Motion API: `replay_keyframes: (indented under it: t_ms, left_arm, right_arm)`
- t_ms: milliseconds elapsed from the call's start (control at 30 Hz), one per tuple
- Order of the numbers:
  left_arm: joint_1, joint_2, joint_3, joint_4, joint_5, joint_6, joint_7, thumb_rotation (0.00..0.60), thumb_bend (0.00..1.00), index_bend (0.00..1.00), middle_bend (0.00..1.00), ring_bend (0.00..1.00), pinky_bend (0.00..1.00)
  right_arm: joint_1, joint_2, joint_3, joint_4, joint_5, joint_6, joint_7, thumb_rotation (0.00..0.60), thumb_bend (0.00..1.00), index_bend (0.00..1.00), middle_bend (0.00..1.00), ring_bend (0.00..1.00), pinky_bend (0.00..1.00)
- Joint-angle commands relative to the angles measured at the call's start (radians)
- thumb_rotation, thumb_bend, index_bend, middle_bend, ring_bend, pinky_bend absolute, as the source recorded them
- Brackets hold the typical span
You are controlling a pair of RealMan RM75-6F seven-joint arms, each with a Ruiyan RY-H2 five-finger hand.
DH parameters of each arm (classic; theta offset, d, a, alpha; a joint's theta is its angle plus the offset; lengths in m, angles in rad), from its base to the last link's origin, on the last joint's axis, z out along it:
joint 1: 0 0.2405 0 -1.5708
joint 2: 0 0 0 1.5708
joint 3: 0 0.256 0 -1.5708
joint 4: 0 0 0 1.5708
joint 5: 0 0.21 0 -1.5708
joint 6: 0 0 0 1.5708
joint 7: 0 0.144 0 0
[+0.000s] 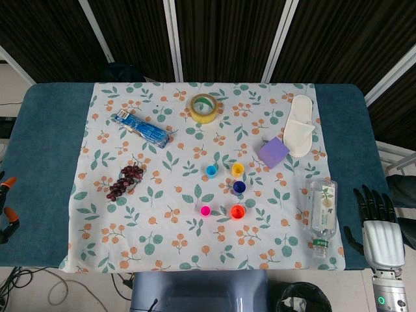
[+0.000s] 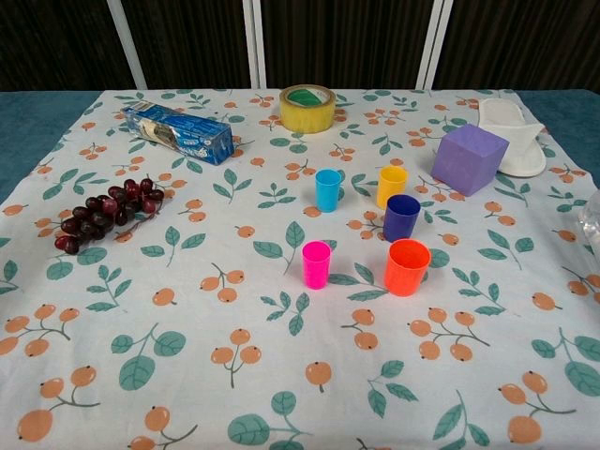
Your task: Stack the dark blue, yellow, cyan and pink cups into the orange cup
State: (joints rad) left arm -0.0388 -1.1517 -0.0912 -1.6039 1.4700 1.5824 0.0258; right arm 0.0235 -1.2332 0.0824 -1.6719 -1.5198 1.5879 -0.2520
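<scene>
Dark curtains back our table, where a leaf-printed cloth carries five upright cups clustered near its middle. We see the orange cup standing open and empty, dark blue cup just behind it, yellow cup, cyan cup and pink cup close by, none nested yet. Our right hand waits off the cloth's edge, fingers spread, holding nothing. Our left hand is partly in sight at the far left.

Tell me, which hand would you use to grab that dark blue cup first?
Probably the right hand: it hangs open off the table's right edge, on the dark blue cup's side. Only a bit of the left arm shows, at the far left.
</scene>
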Motion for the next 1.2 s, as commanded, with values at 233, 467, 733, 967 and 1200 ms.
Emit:
replay_keyframes:
  t_ms: [233, 467, 733, 967, 1200]
  left_arm:
    - [0.001, 0.0, 0.002, -0.005, 0.005, 0.004, 0.011, 0.6, 0.8, 0.14, 0.03, 0.0, 0.0]
    - [0.001, -0.004, 0.003, -0.008, 0.007, 0.005, 0.022, 0.6, 0.8, 0.14, 0.03, 0.0, 0.0]
    - [0.001, -0.003, 0.002, -0.009, 0.007, 0.008, 0.022, 0.6, 0.8, 0.14, 0.03, 0.0, 0.0]
    - [0.0, -0.005, 0.003, -0.011, 0.005, 0.004, 0.023, 0.6, 0.8, 0.14, 0.03, 0.0, 0.0]
    - [-0.002, -0.008, 0.001, -0.013, 0.005, 0.003, 0.029, 0.6, 0.8, 0.14, 0.03, 0.0, 0.0]
  right_arm:
    - [0.001, 0.003, -0.005, 0.002, 0.0, -0.008, 0.002, 0.6, 0.4, 0.0, 0.0, 0.0, 0.0]
    - [0.001, 0.017, -0.009, -0.003, -0.001, -0.018, 0.03, 0.6, 0.4, 0.0, 0.0, 0.0, 0.0]
    - [0.006, 0.036, -0.018, -0.015, -0.003, -0.04, 0.056, 0.6, 0.4, 0.0, 0.0, 0.0, 0.0]
    - [0.017, 0.039, -0.017, -0.023, -0.01, -0.055, 0.075, 0.6, 0.4, 0.0, 0.0, 0.0, 0.0]
    - [0.11, 0.129, 0.002, -0.075, -0.02, -0.196, 0.128, 0.6, 0.4, 0.0, 0.0, 0.0, 0.0]
